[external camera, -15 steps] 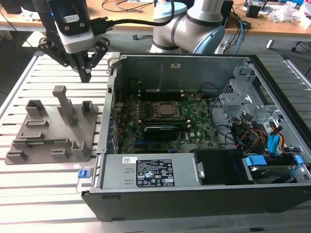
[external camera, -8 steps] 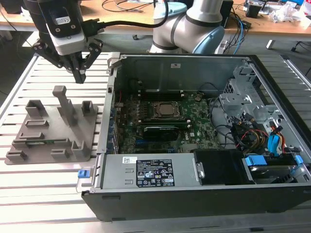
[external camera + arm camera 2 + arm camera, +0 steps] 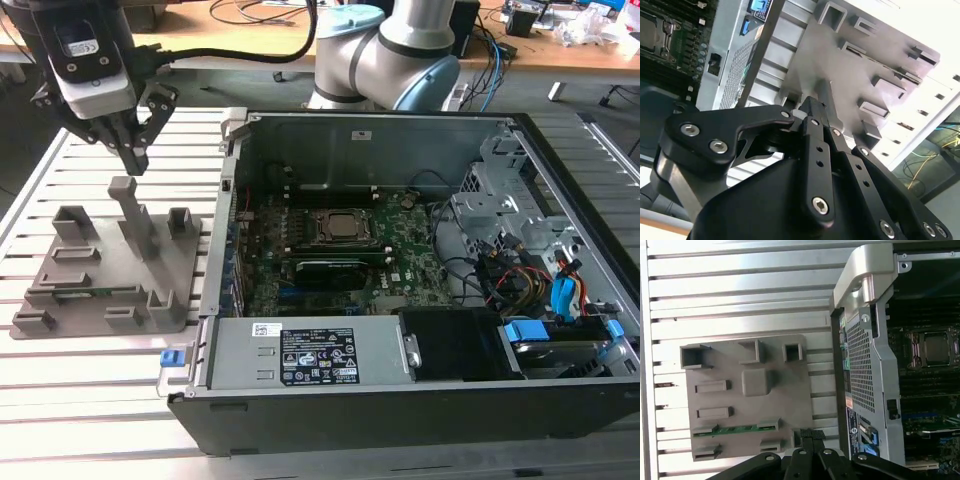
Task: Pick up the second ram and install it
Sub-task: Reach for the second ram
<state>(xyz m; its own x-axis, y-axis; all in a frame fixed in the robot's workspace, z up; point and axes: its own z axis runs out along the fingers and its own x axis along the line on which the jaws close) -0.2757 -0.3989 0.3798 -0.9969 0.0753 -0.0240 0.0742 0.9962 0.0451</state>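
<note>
The second ram (image 3: 735, 429) is a thin green stick lying in a slot of the grey holder tray (image 3: 790, 405). In the exterior view the ram (image 3: 88, 293) shows as a green strip at the near side of the tray (image 3: 100, 270), which lies at the exterior view's left. My gripper (image 3: 134, 160) hangs just above the tray's tall upright post (image 3: 128, 205), with its black fingers shut together and nothing between them. In both wrist views the gripper tips (image 3: 812, 102) (image 3: 812, 436) are pressed together, away from the ram.
An open computer case (image 3: 230, 190) lies to the exterior view's right of the tray, with the green motherboard (image 3: 270, 240) and its CPU socket (image 3: 340, 228) inside. Its metal wall and corner bracket (image 3: 865, 275) rise close beside the tray. Everything rests on a slatted aluminium table (image 3: 90, 380).
</note>
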